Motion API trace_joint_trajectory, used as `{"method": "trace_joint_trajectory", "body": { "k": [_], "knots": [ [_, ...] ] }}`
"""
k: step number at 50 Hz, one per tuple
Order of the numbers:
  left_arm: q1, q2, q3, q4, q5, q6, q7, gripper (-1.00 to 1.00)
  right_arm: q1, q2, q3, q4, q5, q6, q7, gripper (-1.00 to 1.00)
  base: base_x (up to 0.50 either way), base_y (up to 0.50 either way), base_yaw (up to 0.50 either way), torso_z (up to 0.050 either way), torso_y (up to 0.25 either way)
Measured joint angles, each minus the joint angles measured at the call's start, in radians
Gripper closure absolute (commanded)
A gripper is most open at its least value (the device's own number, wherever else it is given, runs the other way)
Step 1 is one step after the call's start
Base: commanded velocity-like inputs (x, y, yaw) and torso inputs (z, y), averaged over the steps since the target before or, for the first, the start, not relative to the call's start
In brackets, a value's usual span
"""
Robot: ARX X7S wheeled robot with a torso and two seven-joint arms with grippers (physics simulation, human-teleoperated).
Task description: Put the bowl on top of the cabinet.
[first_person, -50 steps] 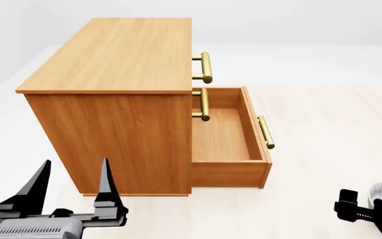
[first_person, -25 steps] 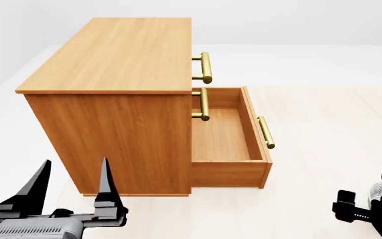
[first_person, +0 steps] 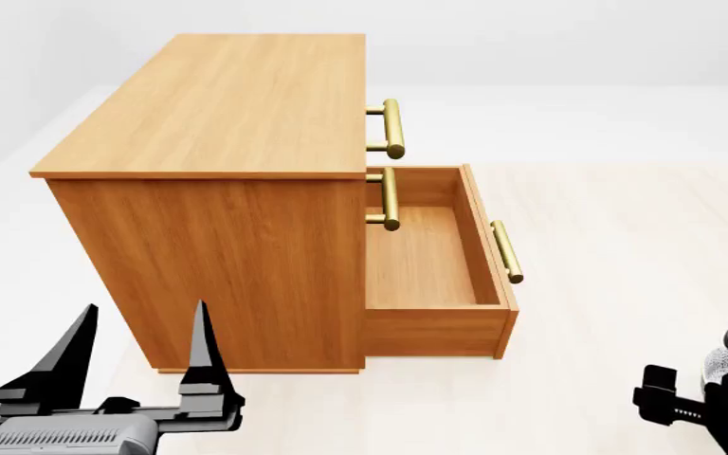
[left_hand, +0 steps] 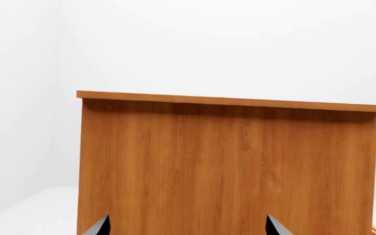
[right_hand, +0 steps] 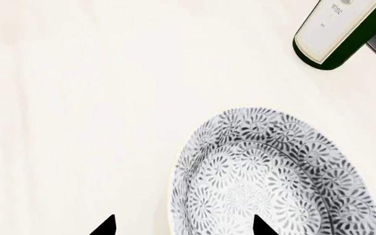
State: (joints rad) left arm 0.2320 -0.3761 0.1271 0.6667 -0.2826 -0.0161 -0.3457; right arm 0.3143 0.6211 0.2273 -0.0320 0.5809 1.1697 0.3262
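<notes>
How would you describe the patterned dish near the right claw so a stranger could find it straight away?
Look at the pale floor in the right wrist view, just ahead of the right claw. The bowl lies there, below a dark green bottle with a white label. It is round and white, covered in dense blue-grey leaf-like swirls, unlike the plain bottle.
</notes>
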Motion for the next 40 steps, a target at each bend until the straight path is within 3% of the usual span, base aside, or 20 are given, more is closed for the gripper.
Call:
{"method": "trace_joint_trajectory", "body": {
  "k": [7, 8, 24, 40],
  "knots": [
    [-0.001, -0.002, 0.001, 0.0, -0.001, 0.0, -0.002, -1.0, 0.003, 0.0, -0.009, 0.013, -0.008, -0.012, -0.003, -1.0, 0.0, 0.0, 0.0, 0.0, 0.0],
    [-0.001, -0.002, 0.002, -0.001, -0.001, 0.001, -0.002, -1.0, 0.003, 0.0, -0.01, 0.013, -0.009, -0.013, -0.003, 1.0, 0.0, 0.0, 0.0, 0.0, 0.0],
    [-0.002, -0.006, 0.004, -0.003, -0.004, 0.005, -0.006, -1.0, -0.013, 0.005, -0.004, -0.036, 0.0, -0.004, 0.014, 1.0, 0.0, 0.0, 0.0, 0.0, 0.0],
    [-0.001, -0.009, 0.007, -0.003, -0.003, 0.007, -0.012, -1.0, -0.04, 0.016, 0.074, -0.242, 0.066, 0.102, 0.081, 1.0, 0.0, 0.0, 0.0, 0.0, 0.0]
  ]
}}
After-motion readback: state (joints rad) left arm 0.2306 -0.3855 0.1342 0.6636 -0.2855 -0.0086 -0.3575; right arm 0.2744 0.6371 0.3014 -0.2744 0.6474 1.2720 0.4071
